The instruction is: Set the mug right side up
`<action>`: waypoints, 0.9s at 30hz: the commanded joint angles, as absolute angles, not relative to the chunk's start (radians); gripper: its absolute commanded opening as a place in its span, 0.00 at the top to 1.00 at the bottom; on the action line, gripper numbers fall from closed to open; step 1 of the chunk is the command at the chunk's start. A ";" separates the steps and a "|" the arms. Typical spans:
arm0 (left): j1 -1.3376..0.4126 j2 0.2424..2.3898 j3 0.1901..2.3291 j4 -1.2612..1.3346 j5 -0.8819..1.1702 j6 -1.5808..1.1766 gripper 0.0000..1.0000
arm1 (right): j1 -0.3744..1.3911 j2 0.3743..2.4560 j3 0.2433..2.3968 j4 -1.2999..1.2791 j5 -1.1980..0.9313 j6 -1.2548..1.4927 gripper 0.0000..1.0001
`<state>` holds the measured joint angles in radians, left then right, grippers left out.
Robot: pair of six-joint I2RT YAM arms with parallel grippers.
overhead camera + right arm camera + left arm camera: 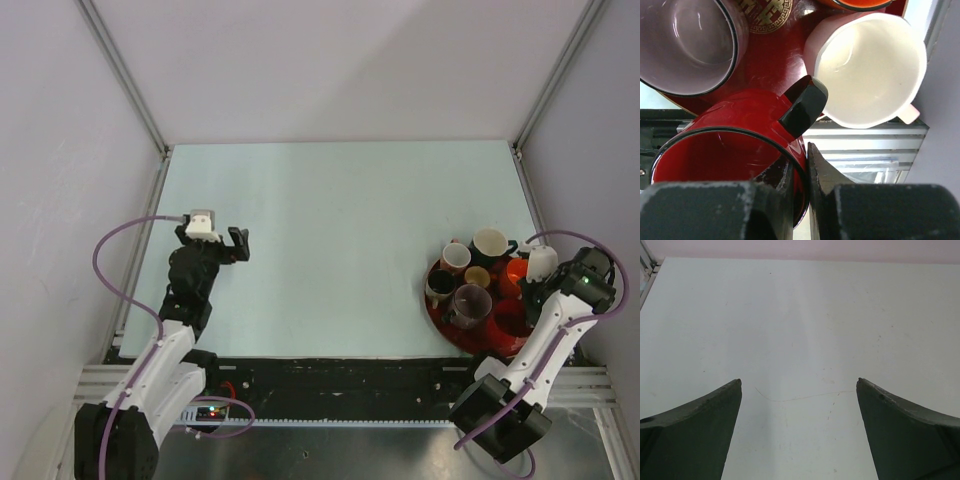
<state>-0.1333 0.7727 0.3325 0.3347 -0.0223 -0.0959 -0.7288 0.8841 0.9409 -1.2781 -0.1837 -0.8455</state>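
Red mug (715,155) rim pinched by right gripper (799,160), base hidden, left gripper (799,382) jaws wide

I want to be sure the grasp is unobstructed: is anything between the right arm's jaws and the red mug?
Nothing visible. The jaws sit either side of the red mug's wall, one inside and one outside, right by its black handle. The white mug stands close beside that handle, but not between the jaws and the wall.

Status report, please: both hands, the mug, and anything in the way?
Left hand open over the table. Right hand shut on the red mug rim, mouth up, above the tray. White mug close beside its handle.
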 commanded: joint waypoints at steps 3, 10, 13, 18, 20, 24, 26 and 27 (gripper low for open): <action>-0.122 0.781 0.327 0.380 -0.011 -0.077 0.00 | -0.731 0.867 0.907 -1.191 -0.208 -0.896 1.00; -0.121 0.794 0.331 0.371 0.005 -0.086 0.00 | -0.731 0.899 0.894 -1.125 -0.293 -0.952 1.00; -0.122 0.797 0.335 0.366 0.020 -0.088 0.00 | -0.730 0.917 0.884 -1.113 -0.314 -0.979 1.00; -0.123 0.795 0.336 0.362 0.027 -0.090 0.00 | -0.737 0.929 0.878 -1.128 -0.304 -1.023 1.00; -0.122 0.792 0.332 0.363 0.031 -0.090 0.00 | -0.737 0.934 0.869 -1.129 -0.313 -1.037 1.00; -0.121 0.788 0.326 0.364 0.035 -0.083 0.00 | -0.731 0.938 0.846 -1.121 -0.302 -1.068 1.00; -0.122 0.786 0.322 0.364 0.036 -0.082 0.00 | -0.730 0.929 0.836 -1.109 -0.296 -1.072 1.00; -0.121 0.787 0.321 0.364 0.039 -0.082 0.00 | -0.731 0.924 0.831 -1.102 -0.296 -1.074 1.00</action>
<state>-0.1314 0.7979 0.3271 0.3340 0.0162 -0.0963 -0.7303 0.9409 0.8364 -1.1404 -0.2852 -1.0286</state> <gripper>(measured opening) 0.995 0.139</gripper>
